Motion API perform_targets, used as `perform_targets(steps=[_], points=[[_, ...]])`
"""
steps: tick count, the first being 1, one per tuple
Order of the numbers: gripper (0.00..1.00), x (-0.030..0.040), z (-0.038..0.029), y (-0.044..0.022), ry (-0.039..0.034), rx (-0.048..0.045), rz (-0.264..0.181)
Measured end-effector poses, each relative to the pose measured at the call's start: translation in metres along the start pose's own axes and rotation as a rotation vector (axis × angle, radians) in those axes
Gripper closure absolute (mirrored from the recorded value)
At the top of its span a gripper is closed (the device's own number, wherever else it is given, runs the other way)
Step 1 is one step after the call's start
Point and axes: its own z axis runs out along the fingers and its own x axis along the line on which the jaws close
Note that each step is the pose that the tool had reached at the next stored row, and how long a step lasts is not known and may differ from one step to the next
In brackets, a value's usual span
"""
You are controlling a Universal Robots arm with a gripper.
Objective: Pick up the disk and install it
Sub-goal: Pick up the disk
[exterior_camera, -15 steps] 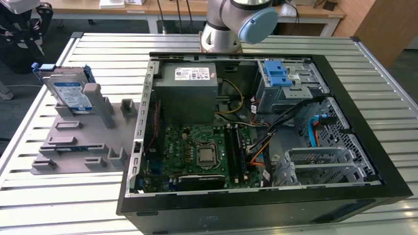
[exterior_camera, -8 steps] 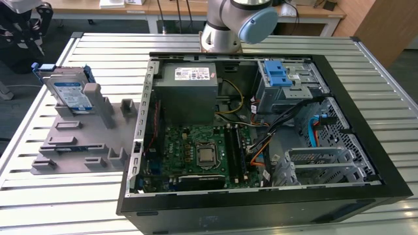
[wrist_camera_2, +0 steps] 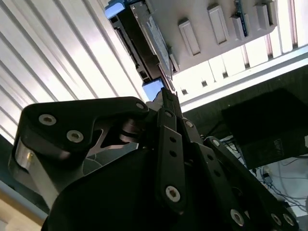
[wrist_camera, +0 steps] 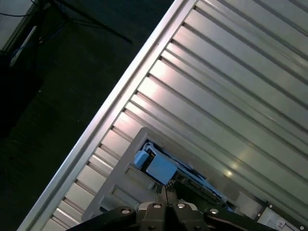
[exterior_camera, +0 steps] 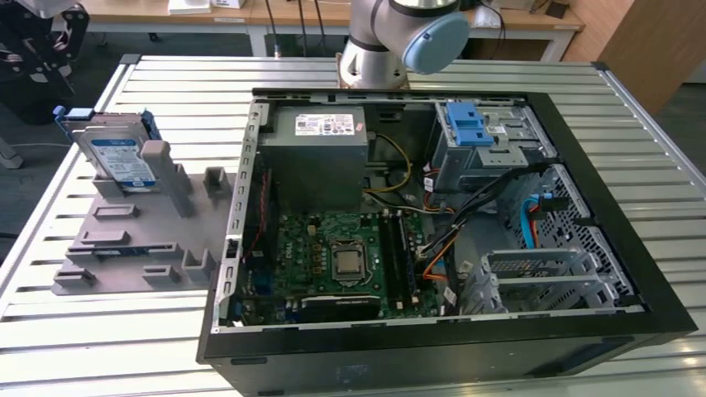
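The disk (exterior_camera: 119, 157), silver with a white-and-blue label and a blue carrier, stands on edge in a grey holder (exterior_camera: 132, 240) at the exterior view's left. The first wrist view looks down on its blue carrier end (wrist_camera: 159, 167), and the second wrist view shows its side (wrist_camera_2: 156, 45). My gripper (wrist_camera: 166, 193) hangs a little above the disk without touching it. Its black fingers (wrist_camera_2: 166, 103) are shut together with nothing between them. In the exterior view the gripper's black body (exterior_camera: 50, 37) sits at the far left corner, above the holder.
An open black computer case (exterior_camera: 441, 347) lies on the slatted metal table (exterior_camera: 132, 331). Inside it are a grey power-supply box (exterior_camera: 320, 149), a motherboard (exterior_camera: 342, 256) and a grey cage with blue latches (exterior_camera: 474, 132). The table's edge and dark floor (wrist_camera: 57, 96) lie beside the holder.
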Motion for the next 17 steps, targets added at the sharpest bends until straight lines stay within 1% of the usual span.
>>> perform_targets(steps=[17], points=[[0.89, 0.0, 0.0006, 0.0, 0.0131, -0.0032, -0.303]])
